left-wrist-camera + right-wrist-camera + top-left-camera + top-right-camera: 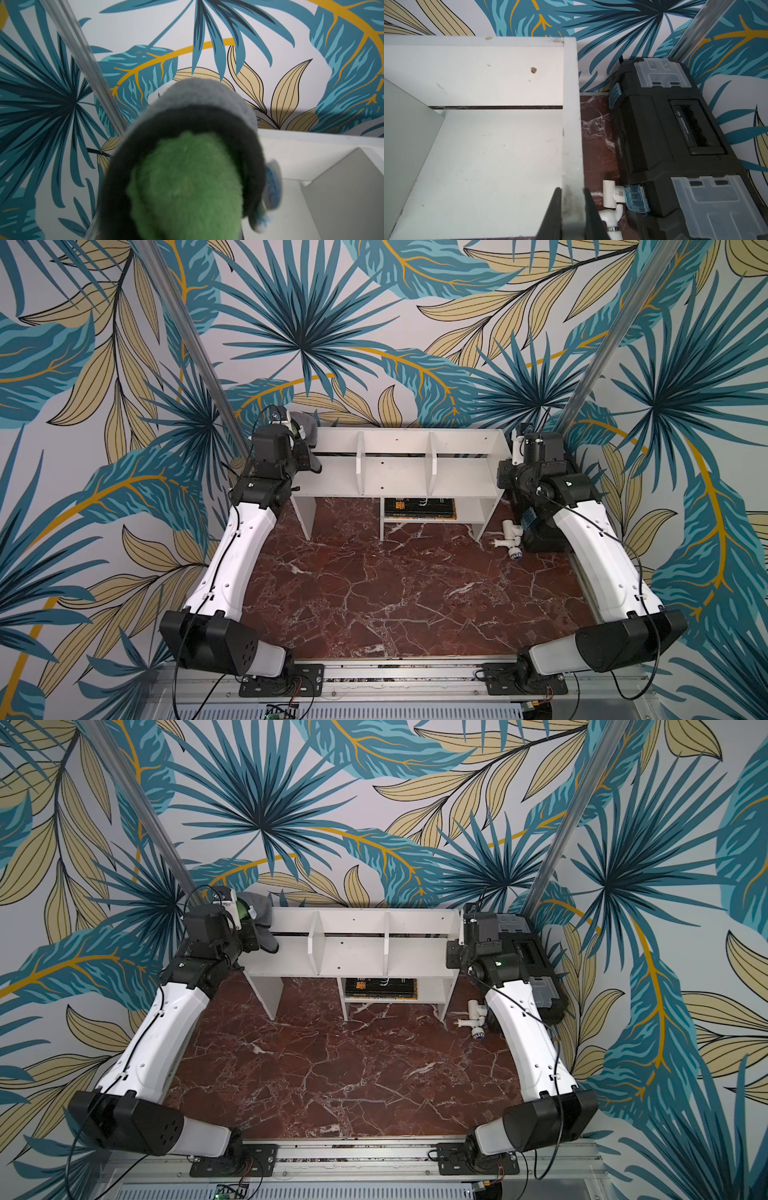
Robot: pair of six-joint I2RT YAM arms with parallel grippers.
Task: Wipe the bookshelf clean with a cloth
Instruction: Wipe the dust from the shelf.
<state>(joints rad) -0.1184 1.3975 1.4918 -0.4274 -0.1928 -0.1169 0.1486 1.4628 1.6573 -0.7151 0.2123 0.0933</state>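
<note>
The white bookshelf [395, 477] [353, 957] stands at the back of the red marble table, and both top views show it. My left gripper [302, 443] [254, 924] is at its left end, shut on the grey cloth [306, 428] [259, 907]. The cloth drapes over the left end of the shelf. In the left wrist view the cloth [207, 99] wraps the fingers and hides them, with a fuzzy green patch [187, 182] inside its fold. My right gripper [572, 207] [516, 448] is shut on the bookshelf's right side panel [571, 124], one finger on each face.
A black toolbox [675, 135] [523, 957] lies right of the shelf, under my right arm. A white pipe fitting [511, 539] [609, 195] lies beside it. A dark book [419, 508] sits in the lower cubby. A brown speck [533, 70] marks the back panel. Aluminium posts [187, 344] rise behind both ends.
</note>
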